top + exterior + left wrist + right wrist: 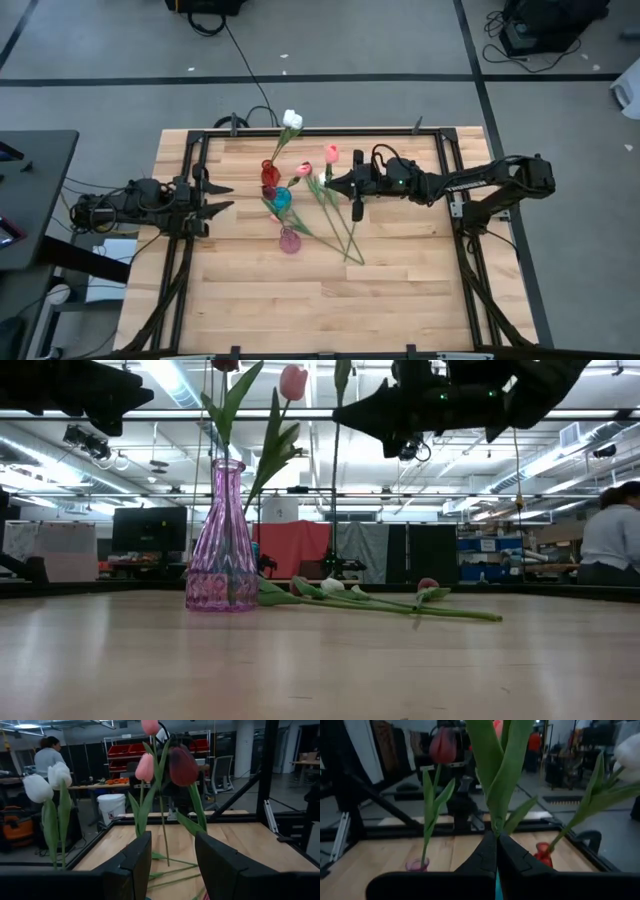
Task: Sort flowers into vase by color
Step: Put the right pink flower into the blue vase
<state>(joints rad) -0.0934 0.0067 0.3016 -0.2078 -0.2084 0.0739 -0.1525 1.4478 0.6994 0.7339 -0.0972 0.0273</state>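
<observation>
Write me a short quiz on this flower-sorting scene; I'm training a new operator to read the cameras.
1. True or false: the left gripper is holding a flower.
2. What is the right gripper shut on? A) a vase neck B) a tulip stem C) nothing
3. Fill in: ___ vases stand on the table.

Key:
1. False. Its fingers are open and empty.
2. B.
3. Three: the red vase, the blue vase and the pink vase.
</observation>
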